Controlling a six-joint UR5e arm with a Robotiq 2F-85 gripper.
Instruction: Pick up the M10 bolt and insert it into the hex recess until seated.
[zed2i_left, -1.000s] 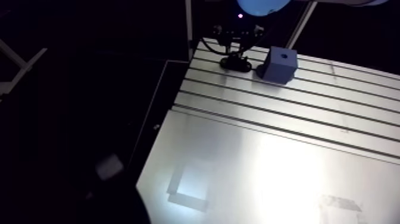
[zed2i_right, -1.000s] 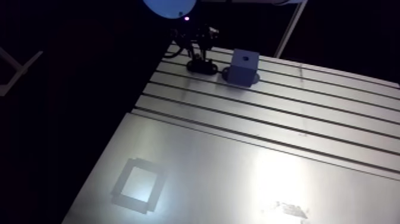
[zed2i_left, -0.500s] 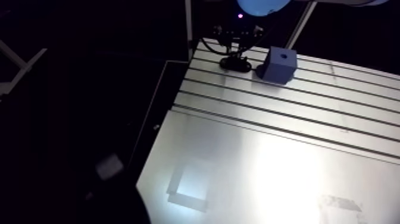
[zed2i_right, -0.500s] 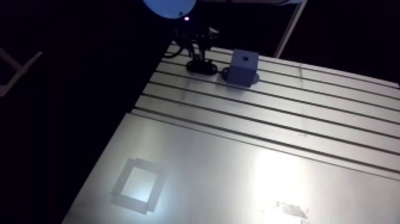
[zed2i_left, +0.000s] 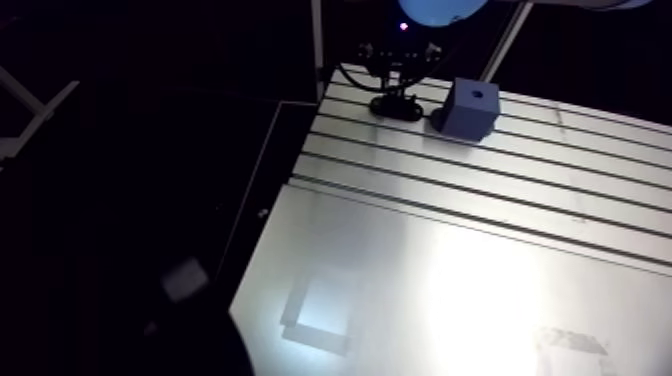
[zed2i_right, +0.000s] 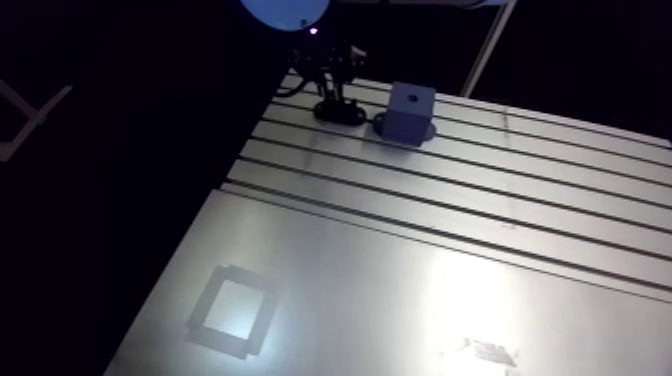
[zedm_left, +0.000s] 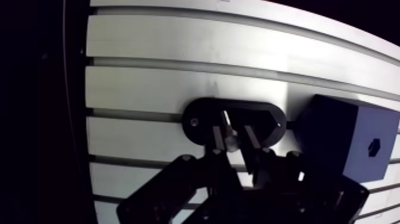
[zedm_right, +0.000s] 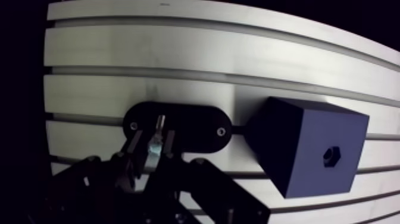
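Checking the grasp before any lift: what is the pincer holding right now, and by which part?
Cannot tell. The pincer straddles the shank of the M10 bolt, which stands upright in its black holder, but a closed grip isn't visible.

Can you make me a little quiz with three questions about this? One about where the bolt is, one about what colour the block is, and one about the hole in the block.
1. Where is the small silver metal bolt?
A) standing on the black oval holder plate
B) inside the block
C) lying loose far from the holder

2. What colour is the cube-shaped block?
A) red
B) yellow
C) dark blue

3. How is the hex recess in the block's face?
A) covered with tape
B) empty
C) filled by the bolt

Answers: 1 A, the wrist view shows the bolt rising from the holder plate. 2 C, the arm view and the wrist view both show a blue block. 3 B, the recess is a dark open hole, and the bolt is off to the block's side.
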